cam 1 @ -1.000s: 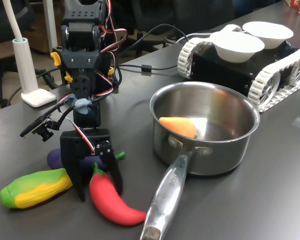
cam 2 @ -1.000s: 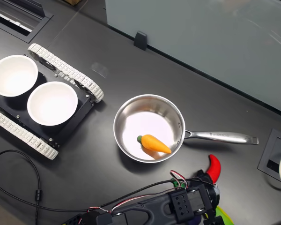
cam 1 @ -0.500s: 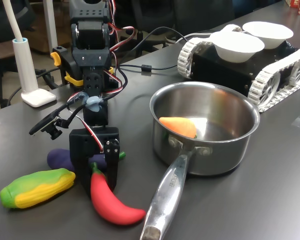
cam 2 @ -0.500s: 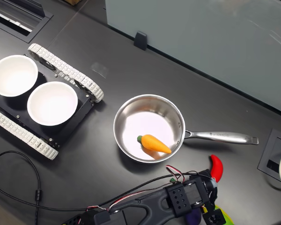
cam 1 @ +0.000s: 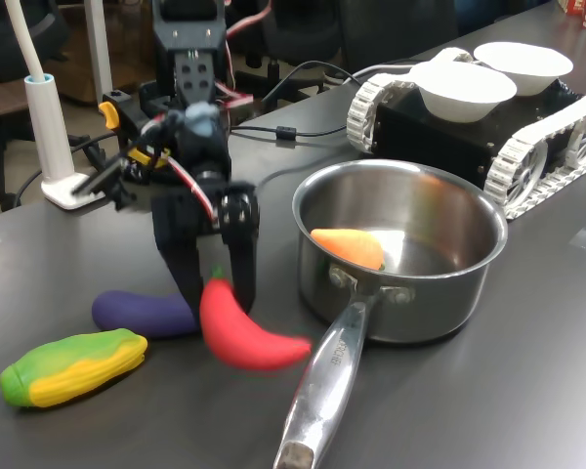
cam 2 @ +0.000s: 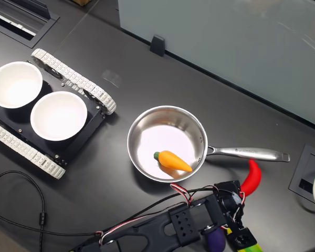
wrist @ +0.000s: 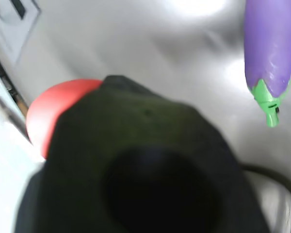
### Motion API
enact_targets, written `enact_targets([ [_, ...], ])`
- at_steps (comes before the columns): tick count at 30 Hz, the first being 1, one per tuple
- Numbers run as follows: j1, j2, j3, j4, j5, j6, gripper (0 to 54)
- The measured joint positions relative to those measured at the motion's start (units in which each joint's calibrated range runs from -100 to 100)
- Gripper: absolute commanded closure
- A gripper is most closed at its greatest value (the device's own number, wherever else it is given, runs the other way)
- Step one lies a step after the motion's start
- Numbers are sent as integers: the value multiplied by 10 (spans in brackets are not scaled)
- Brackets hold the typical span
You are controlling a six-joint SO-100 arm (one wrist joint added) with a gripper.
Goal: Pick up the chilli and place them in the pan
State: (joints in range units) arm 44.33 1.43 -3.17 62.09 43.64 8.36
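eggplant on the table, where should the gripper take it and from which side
Grip the eggplant across its purple mid-body, coming straight down from above. It lies flat on the table, long and rounded, so jaws closing across the narrow width should seat best. The small green stem looks too thin to hold. In the first exterior view the corn lies close in front, so a low approach from there seems blocked.

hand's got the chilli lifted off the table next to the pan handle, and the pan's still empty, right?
Not quite: the pan is not empty. An orange carrot toy lies inside it, clear in both exterior views. The rest holds: the hand grips the chilli by its stem end and has it lifted off the table, beside the pan's handle.
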Motion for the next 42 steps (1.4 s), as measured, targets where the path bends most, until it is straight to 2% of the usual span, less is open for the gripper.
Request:
enact_targets([
  [4,-22,-42,6,8,-16,-3,534],
  [12,-68,-164,90,13,-71,-8,534],
  [18,-149,-285,152,14,-140,-13,535],
  [24,-199,-379,167,14,-222,-13,535],
  [31,-230,-452,168,26,-283,-11,536],
  [42,-292,-532,253,30,-352,-12,536],
])
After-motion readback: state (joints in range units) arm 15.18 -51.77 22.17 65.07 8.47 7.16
